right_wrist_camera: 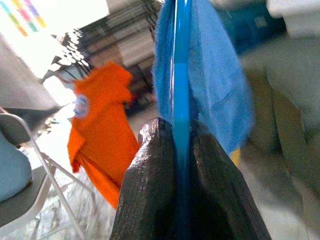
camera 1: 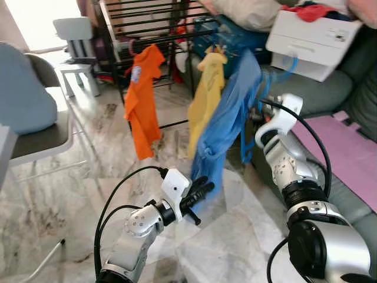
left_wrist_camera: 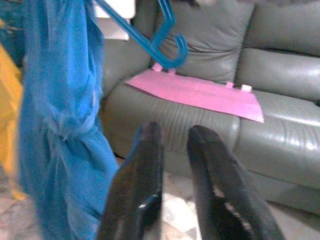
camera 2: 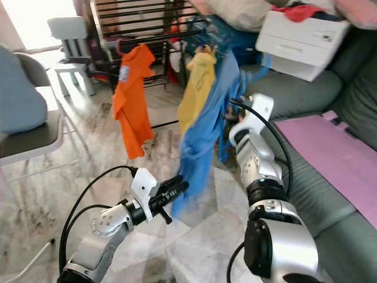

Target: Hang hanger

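Note:
A blue hanger (right_wrist_camera: 181, 75) carries a long blue garment (camera 1: 227, 118). My right gripper (right_wrist_camera: 181, 127) is shut on the hanger's thin blue bar, raised in front of the sofa, with the garment draped over it. The hanger's hook (left_wrist_camera: 170, 45) points toward the sofa, free of any rail. My left gripper (camera 1: 203, 190) sits low by the garment's bottom hem, fingers close together with nothing between them. The black drying rack (camera 1: 153, 23) stands behind, with an orange shirt (camera 1: 141, 94) and a yellow shirt (camera 1: 206, 94) hanging from it.
A grey sofa (camera 1: 330, 94) with a pink mat (camera 1: 347, 147) runs along the right. A white box (camera 1: 312, 41) rests on its far end. A grey chair (camera 1: 41, 135) stands at the left, a small white chair (camera 1: 76, 41) farther back. Marble floor lies between.

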`<state>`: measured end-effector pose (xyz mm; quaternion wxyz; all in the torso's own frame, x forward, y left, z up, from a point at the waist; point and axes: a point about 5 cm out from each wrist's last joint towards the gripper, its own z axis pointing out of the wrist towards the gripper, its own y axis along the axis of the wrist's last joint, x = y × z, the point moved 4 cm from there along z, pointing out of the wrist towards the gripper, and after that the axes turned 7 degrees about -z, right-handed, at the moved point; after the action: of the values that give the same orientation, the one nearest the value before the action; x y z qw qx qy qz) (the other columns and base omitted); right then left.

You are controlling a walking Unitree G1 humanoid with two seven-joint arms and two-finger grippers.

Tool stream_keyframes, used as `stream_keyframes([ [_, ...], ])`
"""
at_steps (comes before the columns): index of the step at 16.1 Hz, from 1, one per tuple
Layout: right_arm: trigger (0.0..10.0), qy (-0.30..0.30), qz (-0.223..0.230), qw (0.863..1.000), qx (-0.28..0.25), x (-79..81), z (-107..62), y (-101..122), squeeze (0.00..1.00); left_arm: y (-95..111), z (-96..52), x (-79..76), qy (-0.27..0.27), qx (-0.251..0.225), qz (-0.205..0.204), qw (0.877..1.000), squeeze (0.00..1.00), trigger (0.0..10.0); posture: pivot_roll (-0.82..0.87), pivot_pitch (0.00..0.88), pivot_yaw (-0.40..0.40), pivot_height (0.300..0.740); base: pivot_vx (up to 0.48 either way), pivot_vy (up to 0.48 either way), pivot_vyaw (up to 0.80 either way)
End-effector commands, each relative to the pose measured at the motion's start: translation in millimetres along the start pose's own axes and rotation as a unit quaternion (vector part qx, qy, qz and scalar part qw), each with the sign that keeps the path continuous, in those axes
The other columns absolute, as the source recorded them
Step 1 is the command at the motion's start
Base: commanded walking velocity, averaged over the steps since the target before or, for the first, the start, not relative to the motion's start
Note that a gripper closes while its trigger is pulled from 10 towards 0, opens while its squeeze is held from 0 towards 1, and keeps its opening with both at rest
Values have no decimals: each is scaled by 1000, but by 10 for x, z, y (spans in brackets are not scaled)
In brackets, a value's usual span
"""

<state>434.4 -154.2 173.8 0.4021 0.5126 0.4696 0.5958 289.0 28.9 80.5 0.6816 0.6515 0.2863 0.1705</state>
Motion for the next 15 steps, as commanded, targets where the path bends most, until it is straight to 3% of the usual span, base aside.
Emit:
stream_keyframes([
  [1,10000,31,-18,999,-28,146,13,102,0,-23,5,-3,-4,7,-3,1000,1000,10000,-100,0,-18,740,0,0,0],
  [4,10000,87,-79,991,-63,354,-42,114,0,-13,-18,10,-2,4,-9,1000,1000,10000,-96,0,-17,740,0,0,0],
  [5,10000,120,-119,983,-70,431,-96,75,0,22,-51,58,5,-5,-3,1000,1000,10000,-93,0,-17,740,0,0,0],
  [7,10000,152,-155,974,-71,458,-186,-22,0,71,-111,165,26,-17,2,1000,1000,10000,-92,0,-16,740,0,0,0],
  [10,10000,167,-224,958,-62,333,-357,-214,0,196,-276,406,81,-43,34,995,1000,10000,-89,0,-13,740,0,0,0],
  [12,10000,175,-256,949,-59,229,-483,-302,0,324,-399,563,117,-62,78,988,1000,10000,-91,0,-9,740,0,0,0],
  [15,10000,269,-267,925,-23,186,-777,-498,0,482,-481,615,118,-71,143,980,1000,10000,-92,0,-12,740,0,0,0],
])
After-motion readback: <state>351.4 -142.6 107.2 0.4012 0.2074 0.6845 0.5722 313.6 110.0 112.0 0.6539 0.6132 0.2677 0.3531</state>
